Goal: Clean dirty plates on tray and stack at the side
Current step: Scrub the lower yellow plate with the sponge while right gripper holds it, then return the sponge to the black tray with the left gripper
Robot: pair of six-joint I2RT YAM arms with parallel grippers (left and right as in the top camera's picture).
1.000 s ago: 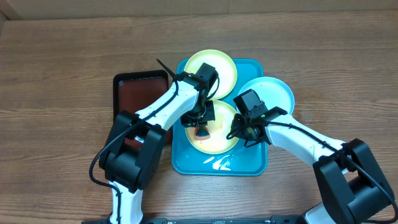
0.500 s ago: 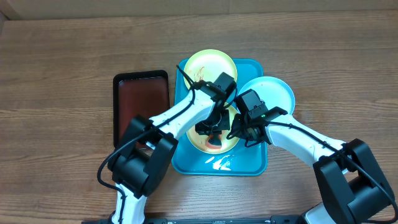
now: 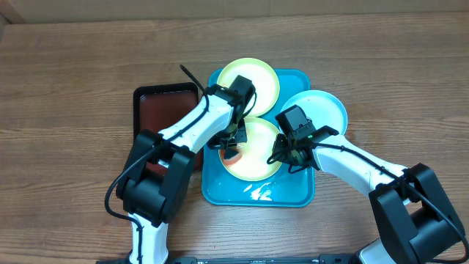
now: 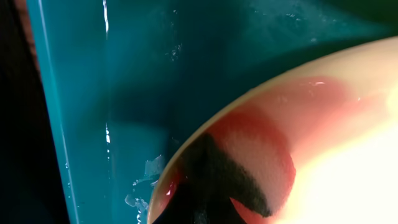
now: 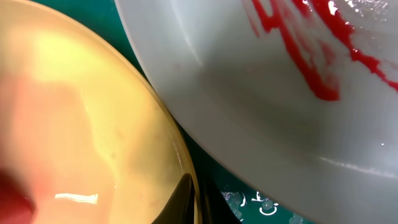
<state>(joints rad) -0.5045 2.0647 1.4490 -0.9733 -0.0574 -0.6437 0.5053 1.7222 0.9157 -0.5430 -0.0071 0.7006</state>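
since half a second ago, swung the left tool (image 3: 233,147) back from the middle of the near yellow-green plate (image 3: 258,165) to its left edge; left the right tool (image 3: 290,156) unmoved. left tool closed tight, with a dark bit (image 4: 217,180) at its tips on a red smear (image 4: 261,155); cannot tell whether gripped. right tool clamped on that plate's right rim. under both tools, the turquoise tray (image 3: 220,192), wet with drops (image 3: 258,191), on a brown wood-grain counter (image 3: 73,88); beyond the counter, a pale strip (image 3: 220,7). past the left tool, the second yellow-green plate (image 3: 264,77). past the right tool, the light blue plate (image 3: 326,110), red-streaked, over the tray's right rim. left of the left tool, a black tray (image 3: 165,110), partly hidden by the left arm (image 3: 190,128).
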